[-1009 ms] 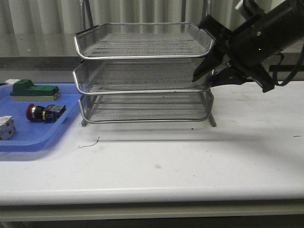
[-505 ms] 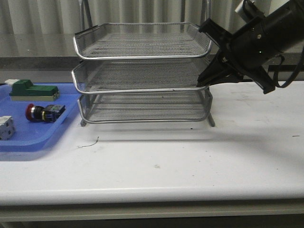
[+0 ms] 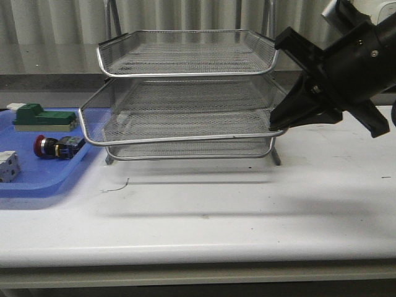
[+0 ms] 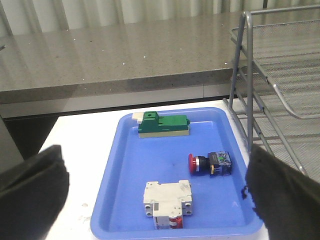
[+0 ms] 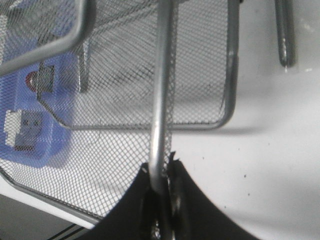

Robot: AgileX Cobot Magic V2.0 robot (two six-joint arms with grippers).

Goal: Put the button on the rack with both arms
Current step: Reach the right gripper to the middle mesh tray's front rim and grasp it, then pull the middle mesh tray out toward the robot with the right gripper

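- right black pincer [image 3: 276, 124] is clamped on the middle tier's chrome rim of the three-tier silver wire-mesh rack [image 3: 185, 93], tier slid out forward.
- left pincer [image 4: 150, 200] gapes wide above the flat blue plastic tray [image 4: 125, 165].
- small red-headed push button [image 3: 57, 146] lies in that tray on the white bench [image 3: 247, 204].

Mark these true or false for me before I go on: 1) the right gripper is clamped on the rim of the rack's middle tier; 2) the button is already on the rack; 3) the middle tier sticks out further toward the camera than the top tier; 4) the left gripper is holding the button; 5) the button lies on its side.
1) True. The right gripper is shut on the chrome rim of the middle tier of the rack.
2) False. The button lies in the blue tray.
3) True. Its front rim projects past the top tier.
4) False. The left gripper is open above the tray, holding nothing.
5) True.
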